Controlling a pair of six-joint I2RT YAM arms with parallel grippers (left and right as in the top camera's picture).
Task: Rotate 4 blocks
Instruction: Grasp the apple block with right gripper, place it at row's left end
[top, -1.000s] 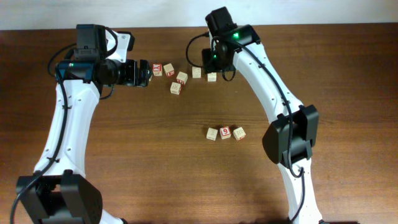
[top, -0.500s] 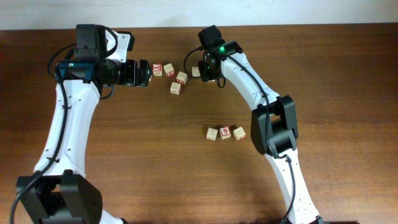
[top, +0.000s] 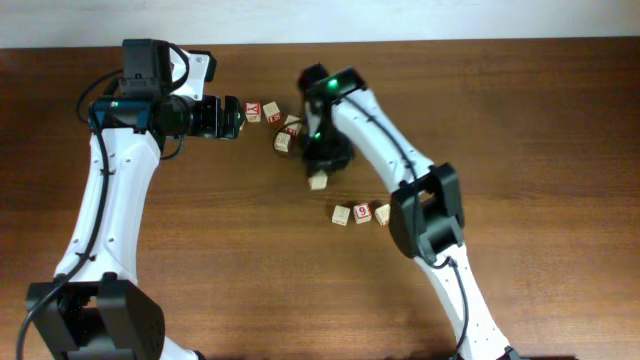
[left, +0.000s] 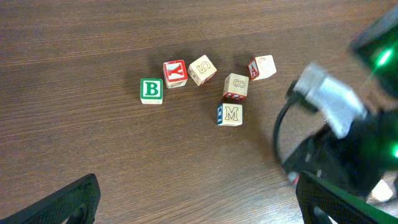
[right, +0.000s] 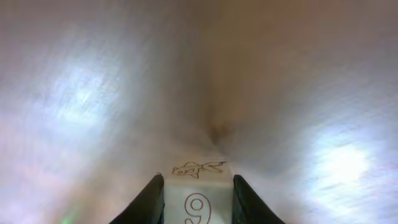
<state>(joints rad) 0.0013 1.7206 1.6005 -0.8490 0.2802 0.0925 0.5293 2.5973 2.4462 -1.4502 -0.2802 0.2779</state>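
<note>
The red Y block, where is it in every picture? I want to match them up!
Overhead: the red Y block sits near the top, just right of the left hand.
Left wrist: upper middle, between the green B block and the 5 block.
Right wrist: not in it.
Shared landmark: the 5 block, right beside it in both other views.
</note>
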